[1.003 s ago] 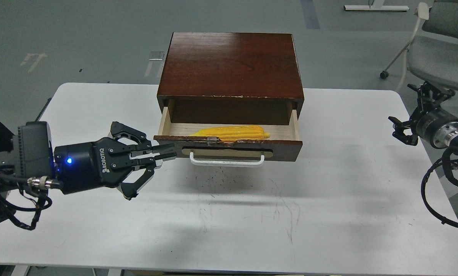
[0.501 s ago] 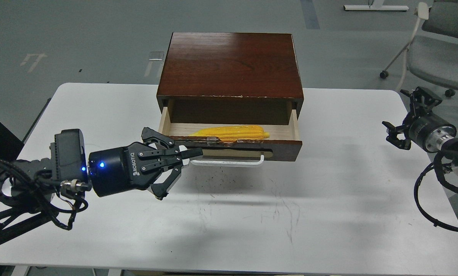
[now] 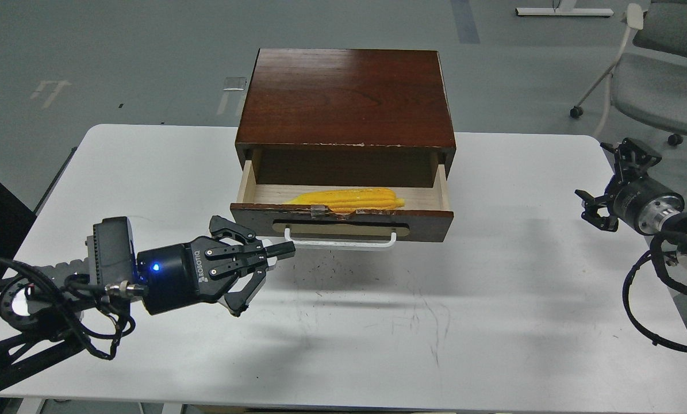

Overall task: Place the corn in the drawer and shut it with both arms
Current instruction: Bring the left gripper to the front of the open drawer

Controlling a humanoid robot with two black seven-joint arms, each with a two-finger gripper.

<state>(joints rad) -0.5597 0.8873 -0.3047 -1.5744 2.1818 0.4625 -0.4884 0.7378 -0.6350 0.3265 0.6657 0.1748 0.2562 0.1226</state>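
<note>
The dark reddish-brown cabinet (image 3: 346,98) stands at the back middle of the white table (image 3: 492,276). Its drawer (image 3: 423,218) is pulled open, and the yellow corn (image 3: 349,199) lies lengthwise inside on the pale wood, close behind the drawer front. The white bar handle (image 3: 343,242) hangs on the front. My left gripper (image 3: 286,249) is shut and empty. It points right, with its tips just below the drawer front at the handle's left end. My right gripper (image 3: 606,181) is open and empty, off the table's right edge, far from the drawer.
A grey wheeled chair (image 3: 653,75) stands on the floor behind the right arm. Loose black cables (image 3: 642,305) hang from the right arm over the table's right edge. The table front shows scuff marks (image 3: 418,310).
My left gripper has moved right toward the drawer front, then dropped down to the handle's left end. My right gripper has shifted slightly left and down. The corn and drawer have not moved.
</note>
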